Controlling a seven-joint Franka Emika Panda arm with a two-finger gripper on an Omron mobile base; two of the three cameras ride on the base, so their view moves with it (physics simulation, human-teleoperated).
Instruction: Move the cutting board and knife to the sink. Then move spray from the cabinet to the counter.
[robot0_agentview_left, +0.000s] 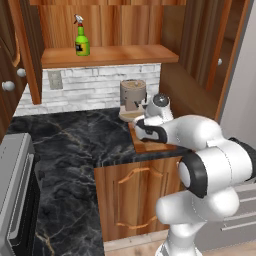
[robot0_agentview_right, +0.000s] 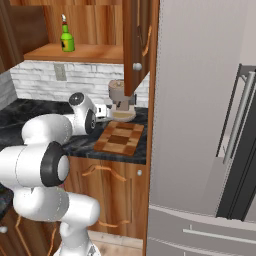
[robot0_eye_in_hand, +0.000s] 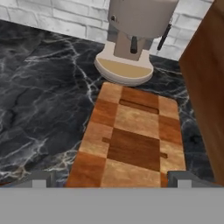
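The checkered wooden cutting board (robot0_eye_in_hand: 133, 140) lies flat on the black marble counter (robot0_eye_in_hand: 43, 100), just in front of the coffee machine; it also shows as the cutting board (robot0_agentview_right: 120, 138) and, partly behind my arm, the cutting board (robot0_agentview_left: 150, 146). My gripper (robot0_eye_in_hand: 111, 179) hovers over the board's near end, open, its fingertips (robot0_eye_in_hand: 41, 178) set narrower than the board with nothing between them. The green spray (robot0_agentview_left: 81, 41) stands upright on the cabinet shelf (robot0_agentview_left: 110, 55), also seen as the spray (robot0_agentview_right: 66, 38). The knife and the sink are out of view.
A beige coffee machine (robot0_eye_in_hand: 131, 39) stands against the brick wall right behind the board. An open cabinet door (robot0_agentview_right: 135, 45) hangs above it. A tall grey fridge (robot0_agentview_right: 200, 125) borders the counter on the right. The stove (robot0_agentview_left: 15, 175) sits at the left.
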